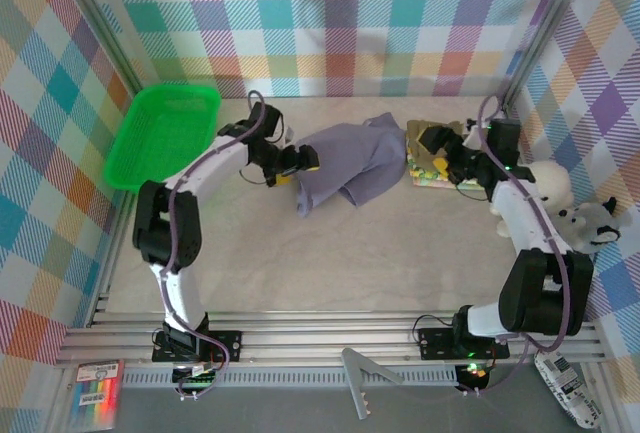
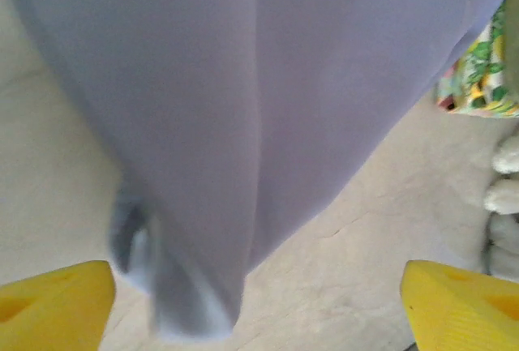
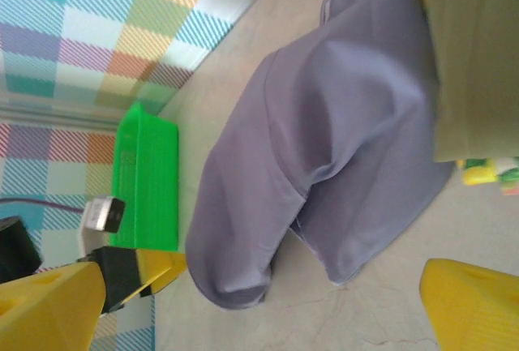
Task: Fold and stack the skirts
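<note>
The grey-lavender skirt [image 1: 350, 168] is spread, rumpled and not yet squared up, at the middle of the table [image 1: 380, 263], with its long axis running on a slant from the near left toward the far right. Its left edge is met just beside the left gripper [image 1: 298, 161], whose jaws are held wide with nothing between them; in the left wrist view the yellow fingertips [image 2: 53, 302] are seen far apart at the bottom corners and the cloth hangs ahead of them, a loose hem dipping toward the gap. The skirt's far-right end is found against the olive-brown skirt [image 1: 422, 131], which is laid on the floral skirt [image 1: 428, 177]; whether the lavender edge is tucked under the olive one or only touches it cannot be told. The right gripper [image 1: 441, 149] is poised over that pair, its jaws also spread wide and empty, and in the right wrist view the lavender cloth is seen ahead of it and to its left. The left arm is judged the nearer to the free left edge, so a pinch there and a fold across toward the right would seem to be called for. The surface is a pale, faintly veined sheet, bare in front of the skirt. The room is bounded by bright plaid walls, with a green basket [image 1: 165, 138] tilted at the far left and plush toys [image 1: 552, 185] beside the right arm.
</note>
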